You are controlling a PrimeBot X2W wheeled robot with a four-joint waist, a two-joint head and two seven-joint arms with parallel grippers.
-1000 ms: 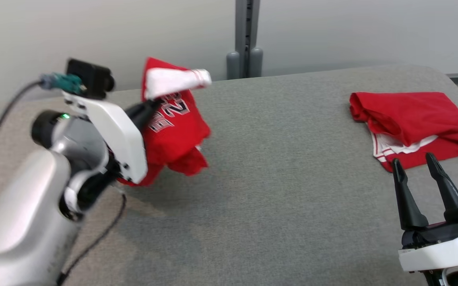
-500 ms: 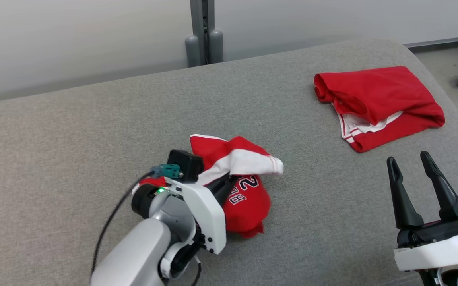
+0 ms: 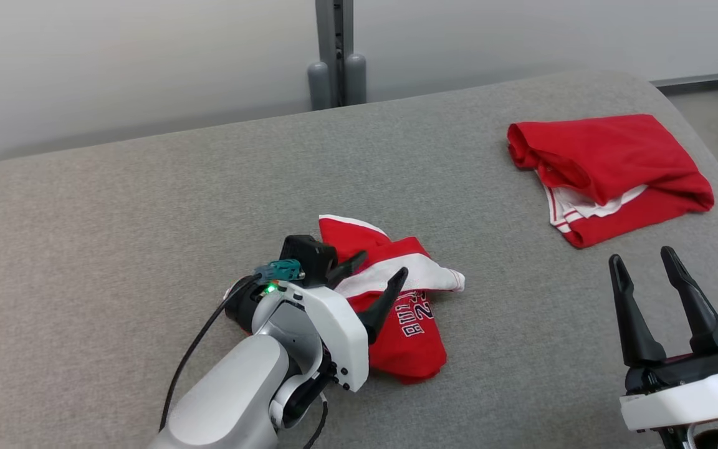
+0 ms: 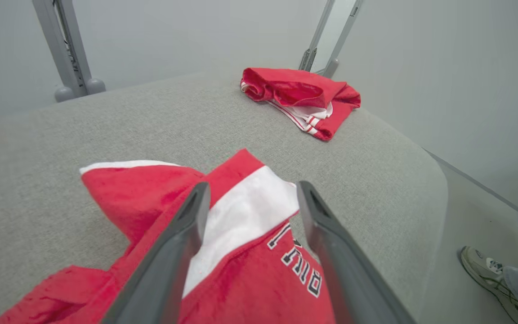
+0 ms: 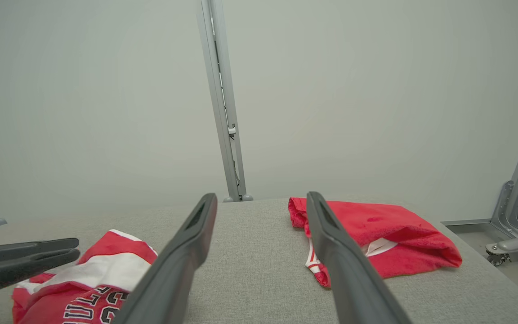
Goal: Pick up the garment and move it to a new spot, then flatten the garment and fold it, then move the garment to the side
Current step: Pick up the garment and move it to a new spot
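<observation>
Down at the near right, the right gripper (image 3: 641, 255) hangs wide open, nothing in it. Then the left gripper (image 3: 382, 265), spread too, straddling the white band of the crumpled red jersey (image 3: 412, 330) lying mid grey table (image 3: 147, 218), not pinching it. Far right: folded red garment (image 3: 608, 168).

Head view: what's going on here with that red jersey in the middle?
The robot's left claw hangs open over the crumpled red jersey, its fingers astride the white band, gripping nothing. The jersey lies in a heap on the grey padded surface, not yet flattened or folded. The right claw is open at the near right, holding nothing. A folded red garment lies at the far right.
</observation>
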